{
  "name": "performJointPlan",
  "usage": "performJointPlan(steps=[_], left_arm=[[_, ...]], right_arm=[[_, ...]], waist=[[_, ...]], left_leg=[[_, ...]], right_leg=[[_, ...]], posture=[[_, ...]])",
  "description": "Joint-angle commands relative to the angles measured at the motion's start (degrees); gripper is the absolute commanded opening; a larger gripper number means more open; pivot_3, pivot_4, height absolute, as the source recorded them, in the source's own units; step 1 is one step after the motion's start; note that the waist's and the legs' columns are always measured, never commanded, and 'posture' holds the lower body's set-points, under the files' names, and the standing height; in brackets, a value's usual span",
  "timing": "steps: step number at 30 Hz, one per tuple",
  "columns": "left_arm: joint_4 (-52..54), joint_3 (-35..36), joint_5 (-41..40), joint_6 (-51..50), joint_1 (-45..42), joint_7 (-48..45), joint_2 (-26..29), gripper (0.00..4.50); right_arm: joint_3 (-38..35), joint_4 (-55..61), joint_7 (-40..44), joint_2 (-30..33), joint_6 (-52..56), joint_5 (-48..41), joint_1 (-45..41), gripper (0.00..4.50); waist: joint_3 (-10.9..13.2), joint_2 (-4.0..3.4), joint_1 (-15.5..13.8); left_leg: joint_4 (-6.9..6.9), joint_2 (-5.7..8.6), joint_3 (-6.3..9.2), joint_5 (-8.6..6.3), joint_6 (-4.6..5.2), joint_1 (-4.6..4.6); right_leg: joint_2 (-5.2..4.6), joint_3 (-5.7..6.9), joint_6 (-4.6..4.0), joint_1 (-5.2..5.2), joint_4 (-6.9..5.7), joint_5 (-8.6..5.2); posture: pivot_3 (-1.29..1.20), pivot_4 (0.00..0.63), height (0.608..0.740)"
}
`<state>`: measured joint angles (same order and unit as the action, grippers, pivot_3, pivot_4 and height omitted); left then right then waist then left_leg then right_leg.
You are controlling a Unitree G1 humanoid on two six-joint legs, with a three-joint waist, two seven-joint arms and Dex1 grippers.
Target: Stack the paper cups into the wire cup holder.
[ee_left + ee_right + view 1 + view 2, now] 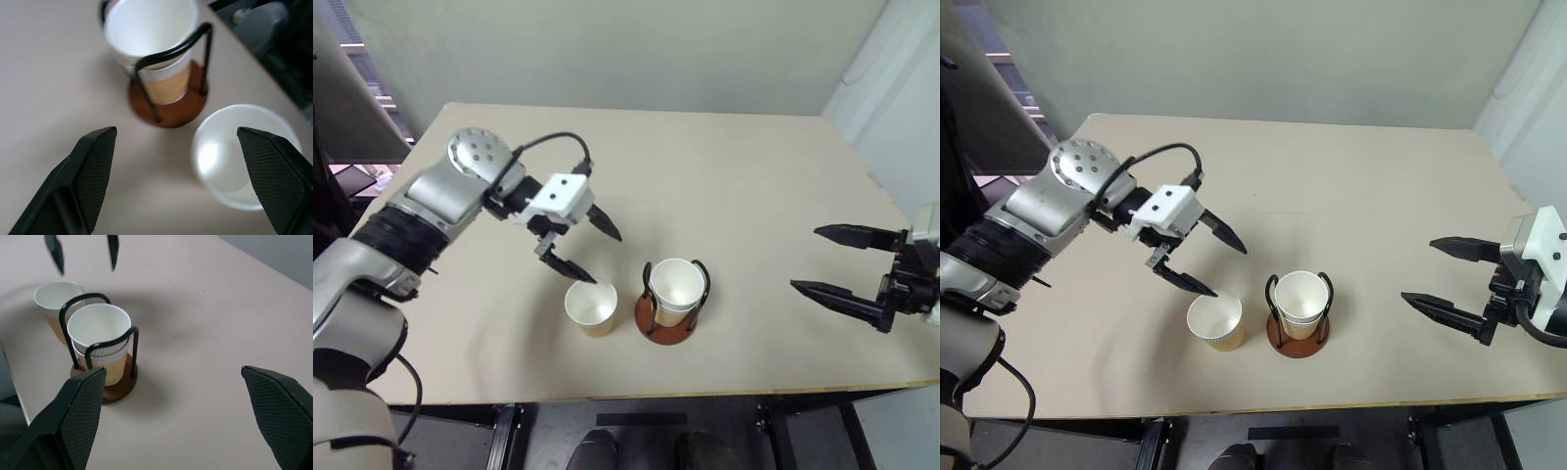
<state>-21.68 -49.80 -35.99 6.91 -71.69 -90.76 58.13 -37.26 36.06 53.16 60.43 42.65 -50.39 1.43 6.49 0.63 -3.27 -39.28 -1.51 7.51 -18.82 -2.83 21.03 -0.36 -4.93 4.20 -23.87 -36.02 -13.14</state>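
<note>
A pale surface [754, 196] carried a wire cup holder [668, 318] with nested cups and, just beside it, one loose cup [591, 306].

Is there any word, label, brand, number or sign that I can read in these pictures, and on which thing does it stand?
None can be read.
Loose paper cup: plain ribbed wall, no print.
Stacked paper cups in the wire cup holder: no print visible.
Table: bare, no marks.
Left tool and right tool: no lettering visible.
</note>
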Motion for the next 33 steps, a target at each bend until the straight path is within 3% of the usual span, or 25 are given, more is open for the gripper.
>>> performJointPlan(steps=[1, 22, 25, 33], left_arm=[[2.96, 0.89, -0.65, -0.71, 1.0, -1.74, 1.93, 4.22], [6.96, 2.83, 12.18, -0.81, 4.96, -1.74, -3.96, 4.22], [7.01, 3.12, 12.78, -1.18, 5.15, -1.74, -4.29, 3.61], [9.26, 1.96, 12.71, -1.55, 6.01, -1.74, -3.69, 0.82]], right_arm=[[-2.37, 0.02, 1.45, 1.23, -0.4, -0.11, 0.04, 4.49], [-0.39, -0.34, 0.88, 2.1, -0.14, 0.22, -2.2, 4.49], [-0.46, -0.3, 0.87, 2.09, -0.04, 0.2, -2.2, 4.49], [0.11, -0.39, 0.89, 2.1, -0.18, 0.33, -2.56, 4.49]], waist=[[-0.01, -0.02, 0.07], [-0.02, -0.04, 0.12], [-0.02, -0.04, 0.12], [-0.02, -0.04, 0.12]], left_leg=[[0.03, 0.0, 0.0, 0.0, 0.0, 0.0], [0.05, -0.02, -0.02, 0.0, 0.0, -0.02], [0.05, -0.02, -0.02, 0.0, 0.0, -0.02], [0.05, -0.01, -0.02, 0.0, 0.0, -0.02]], right_leg=[[-0.01, -0.01, 0.0, -0.01, 0.02, 0.0], [-0.15, -0.02, -0.02, -0.01, -0.02, 0.0], [-0.14, -0.02, -0.02, 0.0, -0.02, 0.0], [-0.14, -0.02, -0.02, 0.0, -0.01, 0.0]], posture=[[0.0, 0.15, 0.74], [0.0, 0.15, 0.74], [0.0, 0.15, 0.74], [0.0, 0.15, 0.74]])
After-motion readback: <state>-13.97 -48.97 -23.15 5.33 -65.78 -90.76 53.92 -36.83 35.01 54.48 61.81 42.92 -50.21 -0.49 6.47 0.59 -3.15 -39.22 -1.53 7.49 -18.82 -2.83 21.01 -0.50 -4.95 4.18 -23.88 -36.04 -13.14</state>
